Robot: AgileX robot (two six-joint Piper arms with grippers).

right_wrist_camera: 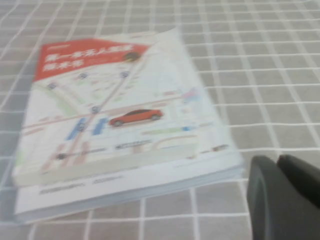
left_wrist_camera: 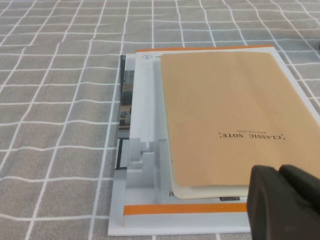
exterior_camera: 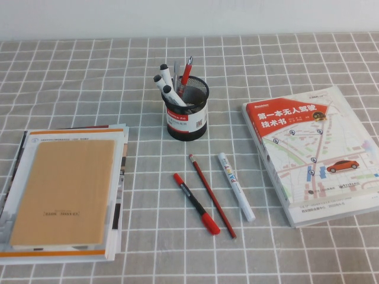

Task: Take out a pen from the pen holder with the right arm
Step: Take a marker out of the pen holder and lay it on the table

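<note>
tablecloth (exterior_camera: 71,71): grey with a white grid, covering the whole table.
book (exterior_camera: 314,154): thick paperback lying flat on the right side of the table. its cover is white with a red title banner, a street map and a small red car.
paper stack (exterior_camera: 120,177): booklets and sheets piled flat on the left side, with an orange stripe along the near edge.
notebook (exterior_camera: 65,192): tan cover, lying on top of the paper stack, with small print reading "classic note".
pen holder (exterior_camera: 186,115): black mesh cup standing upright near the middle of the table, towards the far side, between the stack and the book.
pens in the holder: three black-and-white markers (exterior_camera: 167,86) lean to the left. a red pen (exterior_camera: 186,71) and a thin grey pen (exterior_camera: 176,70) stand up behind them. all five are inside the cup.
red pencil (exterior_camera: 212,195): lying loose on the cloth in front of the holder.
black pen (exterior_camera: 195,203): red at both ends, just left of the pencil.
white marker (exterior_camera: 235,186): just right of the pencil, between it and the book.
left gripper (left_wrist_camera: 280,172): above the near edge of the notebook, fingers pressed together, holding nothing.
right gripper (right_wrist_camera: 277,162): over bare cloth just beside the book's near corner, well apart from the pen holder, fingers pressed together and empty.
</note>
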